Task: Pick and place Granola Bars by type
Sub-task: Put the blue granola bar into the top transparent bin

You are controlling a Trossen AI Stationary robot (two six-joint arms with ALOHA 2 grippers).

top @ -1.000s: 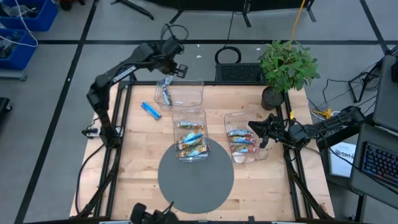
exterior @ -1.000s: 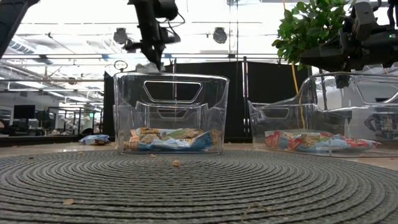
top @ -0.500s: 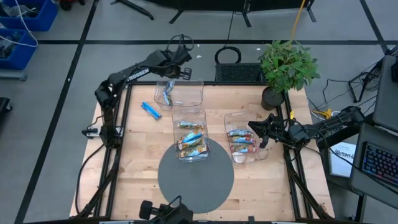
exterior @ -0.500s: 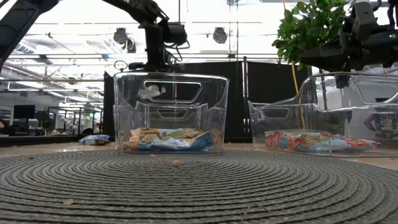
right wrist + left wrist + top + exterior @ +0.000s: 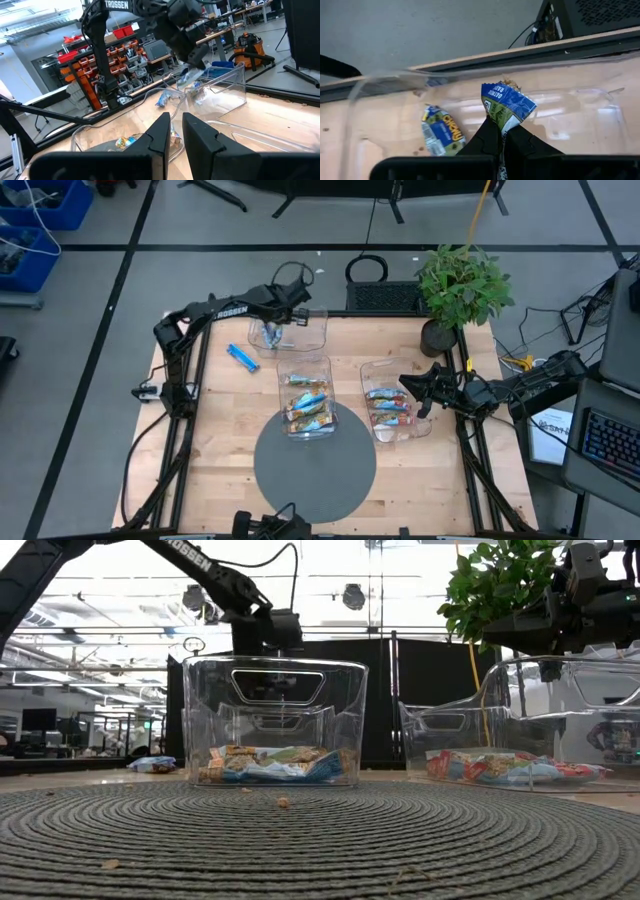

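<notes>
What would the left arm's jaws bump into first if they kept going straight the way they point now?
Probably the floor of the clear plastic rectangular bin. The left gripper, shut on a blue foil-wrapped granola bar, points down into that bin, beside another blue bar lying there. Depth is hard to judge.

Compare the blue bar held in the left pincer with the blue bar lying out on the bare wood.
The held blue bar is clamped in the left pincer, lifted over the far clear bin; the loose blue bar lies flat on the table, outside every bin. The held one stands on end; the loose one lies at a slant. Both have blue wrappers.
</notes>
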